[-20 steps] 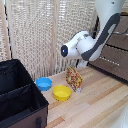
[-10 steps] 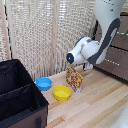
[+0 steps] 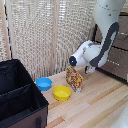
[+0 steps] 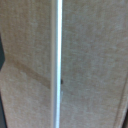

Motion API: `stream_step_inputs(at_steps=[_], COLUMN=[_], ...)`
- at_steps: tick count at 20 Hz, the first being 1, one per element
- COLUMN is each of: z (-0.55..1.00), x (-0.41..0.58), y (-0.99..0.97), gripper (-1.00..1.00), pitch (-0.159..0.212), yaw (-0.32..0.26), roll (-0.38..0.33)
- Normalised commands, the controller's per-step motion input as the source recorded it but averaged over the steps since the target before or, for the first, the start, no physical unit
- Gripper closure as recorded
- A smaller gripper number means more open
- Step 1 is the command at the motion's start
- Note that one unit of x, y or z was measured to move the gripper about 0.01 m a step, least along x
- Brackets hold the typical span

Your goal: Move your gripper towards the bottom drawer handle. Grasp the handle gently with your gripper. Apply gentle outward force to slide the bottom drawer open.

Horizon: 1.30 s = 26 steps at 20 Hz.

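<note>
In the wrist view a thin silver bar, the bottom drawer handle [image 4: 57,60], runs straight across the whole picture, very close against a dark brown drawer front [image 4: 95,65]. A dark fingertip shows at that view's left edge. In the exterior view the bulky white arm [image 3: 105,35] bends down in front of the dark brown drawers on the exterior view's right. Its wrist end [image 3: 85,55] sits low beside the bottom drawer [image 3: 120,71], whose handle [image 3: 114,63] is a faint pale line. The gripper's fingers are hidden behind the arm, so their state does not show.
A black fabric box [image 3: 20,97] fills the exterior view's lower left. On the wooden table stand a blue bowl [image 3: 44,83], a yellow bowl [image 3: 62,92] and an upright patterned packet [image 3: 75,79], just below the wrist. A woven screen [image 3: 45,35] stands behind.
The arm's wrist end has sunk lower and shifted towards the exterior view's right, closer to the drawers. The bowls, packet and box have not moved.
</note>
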Motion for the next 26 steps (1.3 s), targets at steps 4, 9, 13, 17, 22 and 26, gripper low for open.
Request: stream_step_inputs(at_steps=[4, 9, 13, 17, 22, 26], z=[-0.01, 0.01, 0.00, 0.00, 0.00, 0.00], x=[0.000, -0.024, -0.040, 0.006, 0.000, 0.000], y=[-0.56, -0.50, -0.52, -0.33, 0.04, 0.22], gripper=[-1.00, -1.00, 1.00, 1.00, 1.00, 1.00], pitch=[-0.104, -0.044, 0.000, 0.000, 0.000, 0.000], yaw=[0.000, 0.002, 0.007, 0.002, 0.007, 0.004], roll=[-0.019, -0.020, 0.002, 0.020, 0.012, -0.014])
